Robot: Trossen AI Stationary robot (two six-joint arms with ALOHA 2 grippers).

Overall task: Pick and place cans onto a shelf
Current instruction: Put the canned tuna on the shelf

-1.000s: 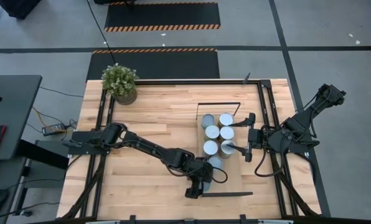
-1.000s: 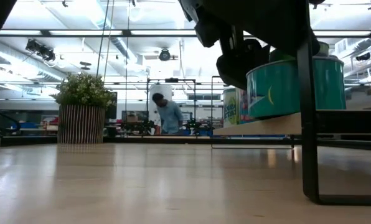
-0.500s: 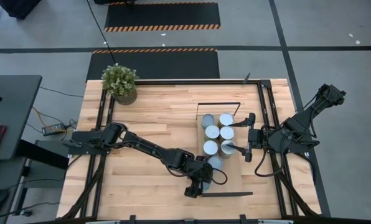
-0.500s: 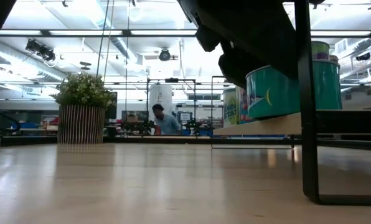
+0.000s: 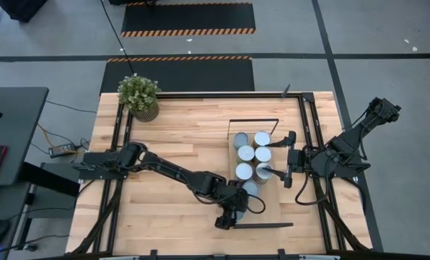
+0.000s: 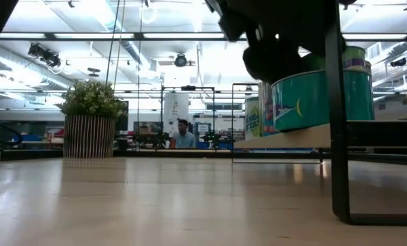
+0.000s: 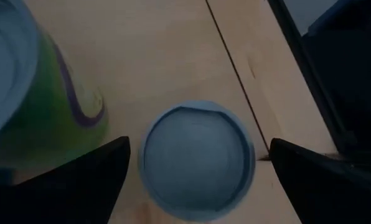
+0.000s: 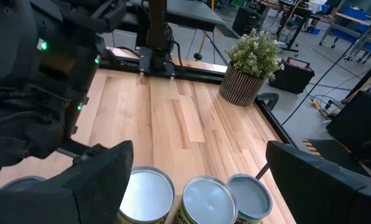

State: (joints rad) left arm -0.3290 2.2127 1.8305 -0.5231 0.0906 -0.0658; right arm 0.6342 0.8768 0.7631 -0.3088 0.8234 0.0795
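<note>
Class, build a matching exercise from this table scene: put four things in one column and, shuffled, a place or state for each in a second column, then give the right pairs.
Column one:
1. potted plant
2. left gripper
3. right gripper
4. shelf

Column two:
A. fingers open, straddling a single can seen from above
B. standing at a far corner of the table
C. carrying a cluster of cans
D. fingers open, waiting beside the shelf on the side away from the plant

Pairs: 1-B, 2-A, 3-D, 4-C
</note>
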